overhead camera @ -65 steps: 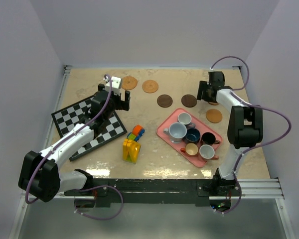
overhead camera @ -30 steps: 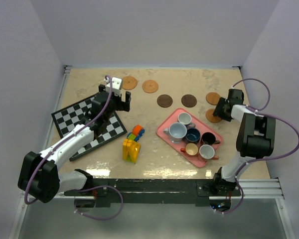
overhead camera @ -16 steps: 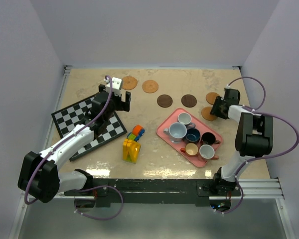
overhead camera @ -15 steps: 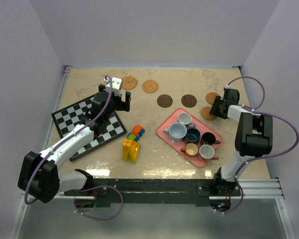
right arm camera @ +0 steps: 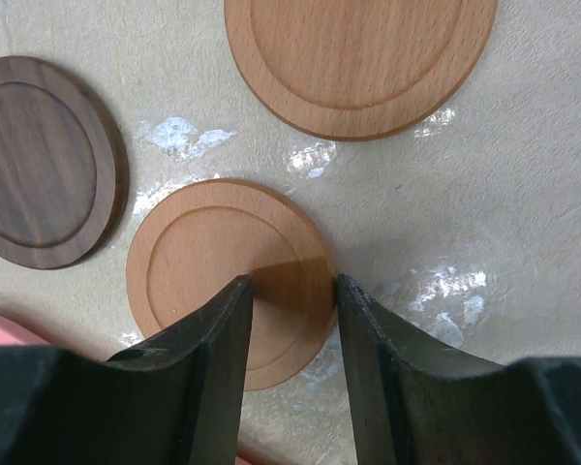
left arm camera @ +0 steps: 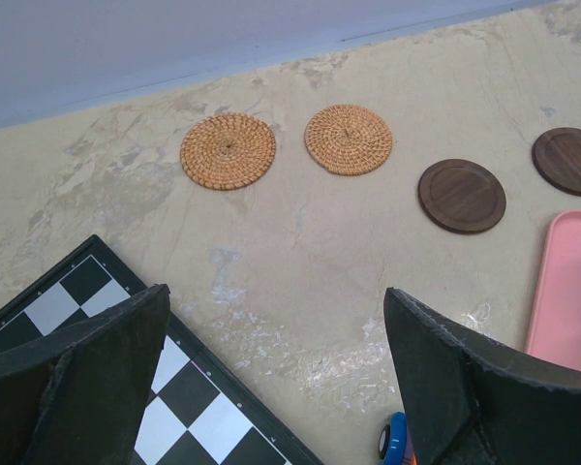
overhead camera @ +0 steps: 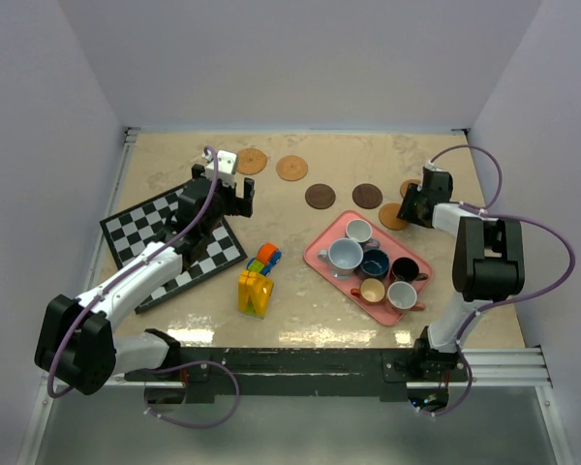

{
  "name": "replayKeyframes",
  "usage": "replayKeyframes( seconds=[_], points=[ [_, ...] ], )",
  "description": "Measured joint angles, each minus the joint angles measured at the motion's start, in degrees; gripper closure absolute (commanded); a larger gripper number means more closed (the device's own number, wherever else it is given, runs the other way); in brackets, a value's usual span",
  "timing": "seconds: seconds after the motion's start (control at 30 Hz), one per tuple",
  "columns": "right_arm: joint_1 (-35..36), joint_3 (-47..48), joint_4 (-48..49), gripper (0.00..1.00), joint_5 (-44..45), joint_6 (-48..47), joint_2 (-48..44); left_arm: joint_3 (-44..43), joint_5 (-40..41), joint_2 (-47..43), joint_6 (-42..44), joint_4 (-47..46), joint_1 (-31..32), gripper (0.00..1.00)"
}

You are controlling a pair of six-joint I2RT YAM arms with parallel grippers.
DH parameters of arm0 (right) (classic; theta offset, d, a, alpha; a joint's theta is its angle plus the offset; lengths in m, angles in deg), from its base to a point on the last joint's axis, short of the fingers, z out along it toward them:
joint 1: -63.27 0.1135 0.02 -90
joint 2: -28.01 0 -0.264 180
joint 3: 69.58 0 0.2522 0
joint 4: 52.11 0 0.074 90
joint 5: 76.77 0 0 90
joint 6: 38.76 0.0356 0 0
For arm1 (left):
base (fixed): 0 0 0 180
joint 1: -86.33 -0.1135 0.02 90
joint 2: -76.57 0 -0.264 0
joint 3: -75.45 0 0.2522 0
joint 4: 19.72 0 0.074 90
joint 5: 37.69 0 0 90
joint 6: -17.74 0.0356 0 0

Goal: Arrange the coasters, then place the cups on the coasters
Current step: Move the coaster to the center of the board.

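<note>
Tan coaster (right arm camera: 203, 262) lies beneath parted tips of right tool (right arm camera: 290, 287).

The left arm (overhead camera: 140, 274) and right arm (overhead camera: 484, 260) had white link shells and black joint housings. A purple cable (overhead camera: 465, 148) looped along each. Jaws were matte black wedges; a white block (overhead camera: 227, 161) capped the left wrist.
</note>
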Motion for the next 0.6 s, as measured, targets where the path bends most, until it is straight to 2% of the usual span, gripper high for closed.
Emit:
replayKeyframes(
  seconds=[0.6],
  points=[
    [0.1, 0.0, -0.2, 0.67, 4.4, 1.6, -0.1, 0.0, 0.0, -0.4, 0.0, 0.0, 0.0, 0.04]
  ],
)
